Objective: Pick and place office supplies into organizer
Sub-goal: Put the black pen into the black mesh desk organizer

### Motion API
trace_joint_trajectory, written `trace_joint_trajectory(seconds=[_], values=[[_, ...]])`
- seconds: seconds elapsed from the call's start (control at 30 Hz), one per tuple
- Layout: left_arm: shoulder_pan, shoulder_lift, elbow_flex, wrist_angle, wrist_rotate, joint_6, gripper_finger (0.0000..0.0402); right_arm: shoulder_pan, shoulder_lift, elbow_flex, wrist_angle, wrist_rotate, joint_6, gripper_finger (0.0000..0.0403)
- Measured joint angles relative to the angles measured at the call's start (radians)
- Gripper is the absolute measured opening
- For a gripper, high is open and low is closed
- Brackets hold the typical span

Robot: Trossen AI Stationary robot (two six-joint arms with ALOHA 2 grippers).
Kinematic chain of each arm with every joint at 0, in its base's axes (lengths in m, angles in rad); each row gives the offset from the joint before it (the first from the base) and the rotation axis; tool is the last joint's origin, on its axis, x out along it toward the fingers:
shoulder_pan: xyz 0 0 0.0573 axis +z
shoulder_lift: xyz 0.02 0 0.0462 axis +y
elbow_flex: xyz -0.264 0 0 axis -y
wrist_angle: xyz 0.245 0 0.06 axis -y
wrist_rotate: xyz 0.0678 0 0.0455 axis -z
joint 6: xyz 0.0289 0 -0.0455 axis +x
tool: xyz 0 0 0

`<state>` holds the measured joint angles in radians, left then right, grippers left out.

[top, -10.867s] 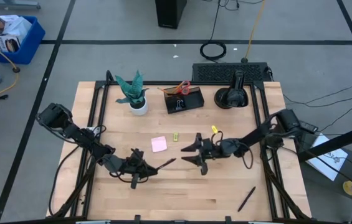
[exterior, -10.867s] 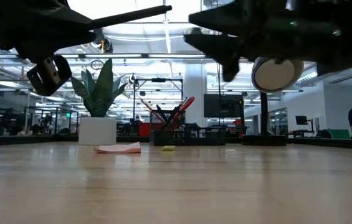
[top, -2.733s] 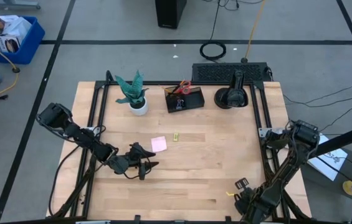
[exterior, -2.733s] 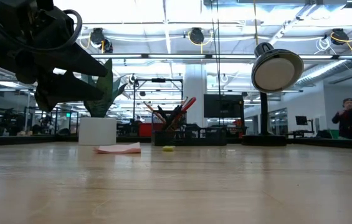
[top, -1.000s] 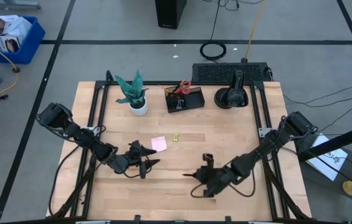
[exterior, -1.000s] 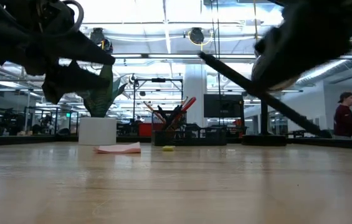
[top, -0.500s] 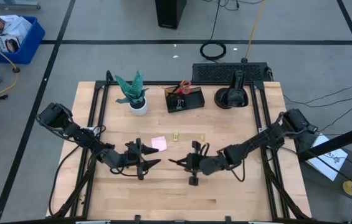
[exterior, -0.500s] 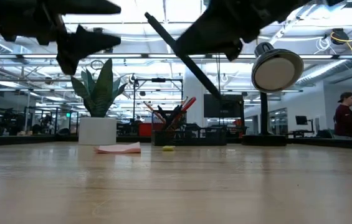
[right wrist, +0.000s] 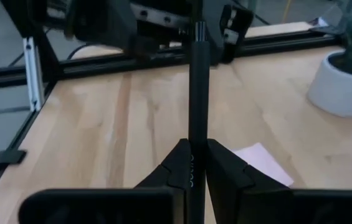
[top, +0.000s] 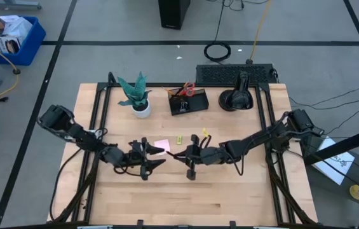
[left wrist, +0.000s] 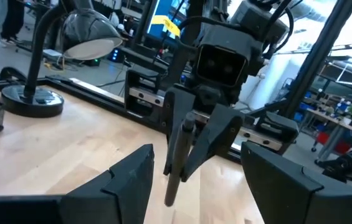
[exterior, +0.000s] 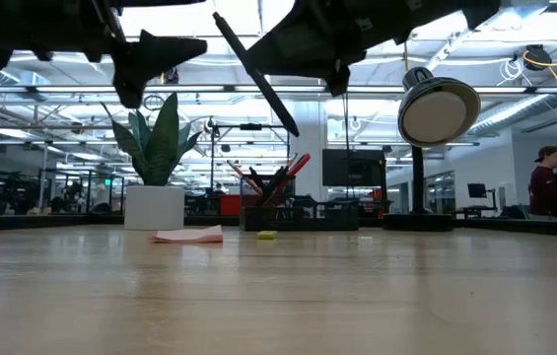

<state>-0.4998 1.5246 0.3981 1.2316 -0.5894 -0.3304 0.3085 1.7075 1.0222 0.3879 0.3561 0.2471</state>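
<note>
Wooden table [top: 230, 184], both arms meeting mid-board. Black pen [right wrist: 197, 74] is clamped between the closed fingers of the right gripper [top: 192, 156], held clear above the surface near the pink sticky-note pad [top: 162, 145]. Its long axis lies along the gripper's reach, its free end aimed at the left gripper [top: 149, 154] and tilted in the low view. Left gripper faces it, fingers spread, empty, likely posed to receive a handover. Organizer [top: 187, 102] sits at the back edge, well apart, beside the plant [top: 136, 93].
</note>
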Motion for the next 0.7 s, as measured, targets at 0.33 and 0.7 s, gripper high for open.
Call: trace_joint_trajectory(seconds=[0.33, 0.7], values=[[0.094, 0.0, 0.0, 0.0, 0.108, -0.054, 0.0246, -0.038, 0.0, 0.0, 0.028, -0.047, -0.021, 0.0026], [0.145, 0.0, 0.055, -0.017, 0.224, -0.047, 0.0245, -0.062, -0.001, 0.0, 0.057, -0.098, -0.024, 0.0028]])
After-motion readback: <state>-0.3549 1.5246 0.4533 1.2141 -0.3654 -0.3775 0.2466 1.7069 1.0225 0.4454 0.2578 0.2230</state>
